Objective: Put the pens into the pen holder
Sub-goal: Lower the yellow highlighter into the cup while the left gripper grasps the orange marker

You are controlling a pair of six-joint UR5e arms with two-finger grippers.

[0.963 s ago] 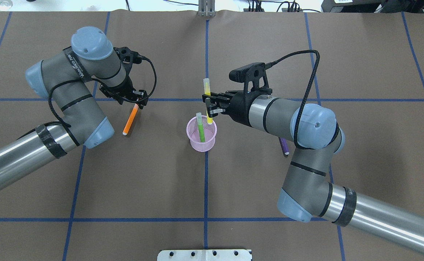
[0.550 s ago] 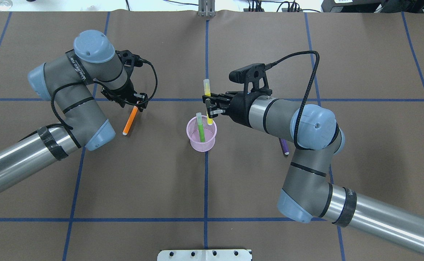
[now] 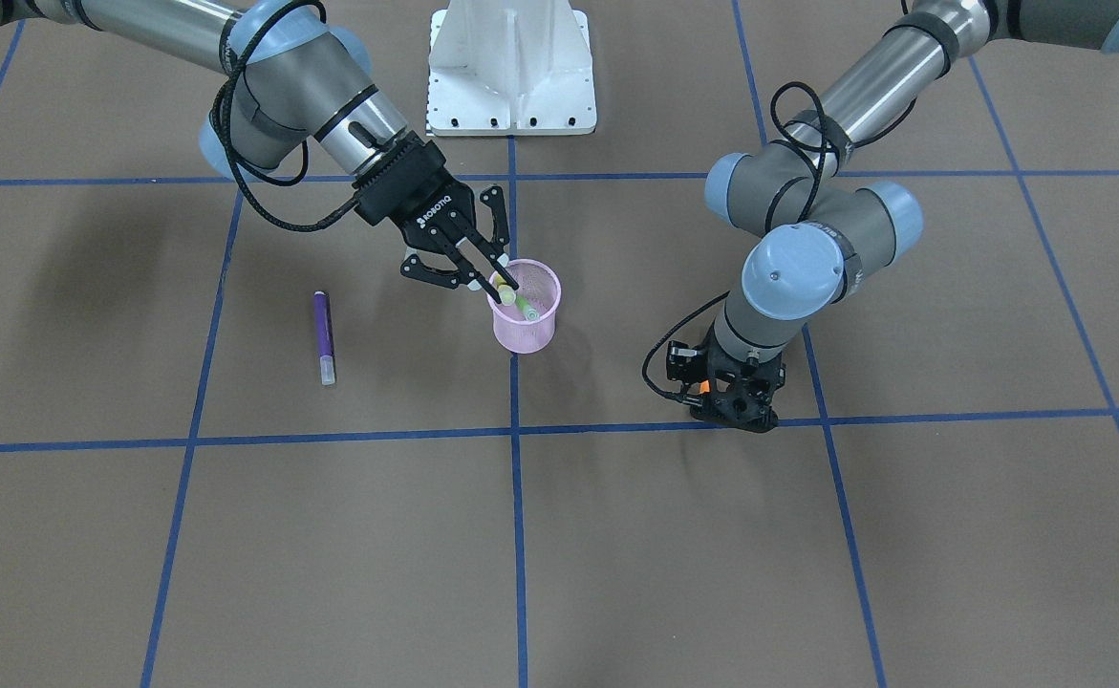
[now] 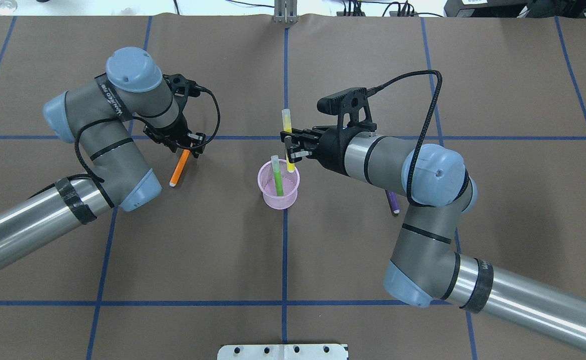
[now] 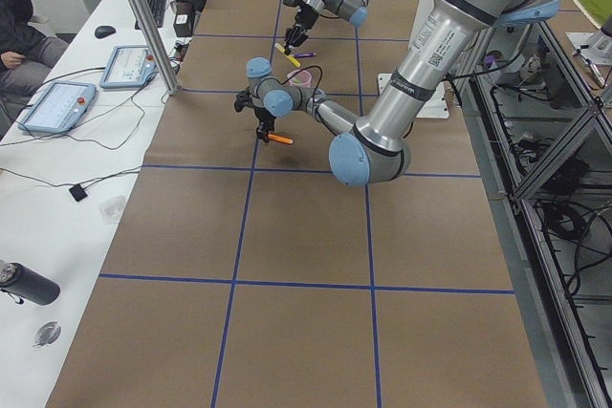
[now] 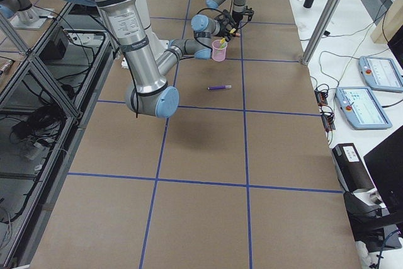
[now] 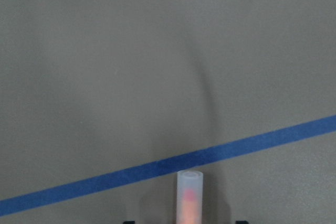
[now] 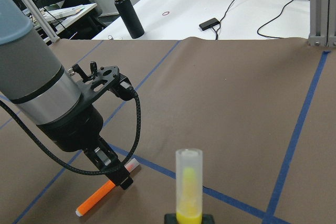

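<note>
The pink mesh pen holder stands at the table's middle, with a green pen upright in it. My right gripper is shut on a yellow pen and holds it at a clear slant, its lower end at the holder's far rim. It also shows in the right wrist view. The orange pen lies on the table to the left. My left gripper is low over its pale cap end, jaws open on either side. The purple pen lies on the table, partly under my right arm.
Blue tape lines cross the brown table cover. A white base plate sits at the robot's edge. Operator pendants and cables lie on a side bench beyond the table.
My left arm has brought its gripper down at the orange pen's cap end. My right gripper and the yellow pen have hardly moved.
</note>
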